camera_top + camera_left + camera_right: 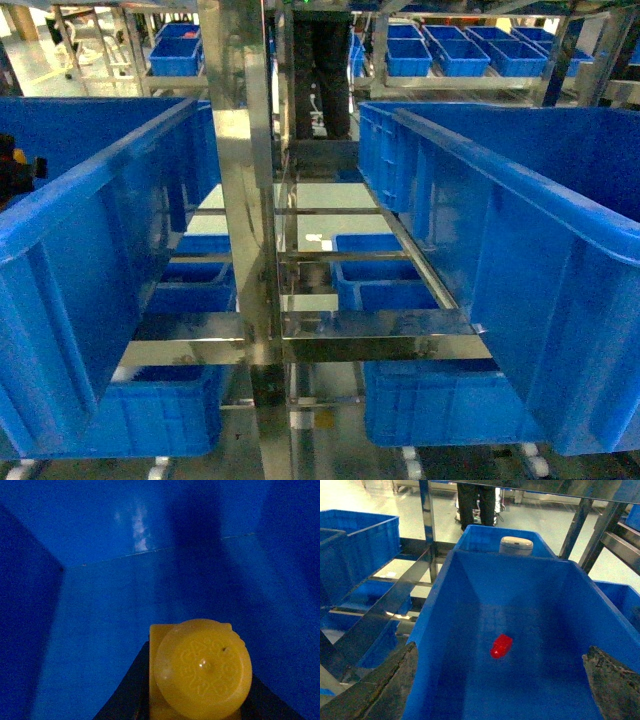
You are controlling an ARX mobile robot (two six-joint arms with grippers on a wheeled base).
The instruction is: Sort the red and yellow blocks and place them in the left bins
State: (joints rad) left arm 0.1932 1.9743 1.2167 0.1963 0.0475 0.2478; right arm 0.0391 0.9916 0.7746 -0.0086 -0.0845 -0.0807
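Steel racking (300, 340) carries glossy blue bins (90, 250). Left hand (200, 700), mostly hidden, apparently clamps a round-studded yellow block (202, 667) inside one bin. Right hand's (500, 690) fingers (385, 685), cropped, spread above a red block (501, 645).

We see a yellow block (200, 672) between the dark fingers (125, 690) of the left gripper (197, 700), its round face stamped with a faint raised pattern. Beyond it, the bin (150, 580) is deep blue all over. Ahead of the right gripper's grey, mottled fingers (380, 685), a red block (501, 646) lies on the floor of another blue bin (435, 615). A white object (516, 545) shows past its far rim. The rack (250, 200) is shiny silver metal.
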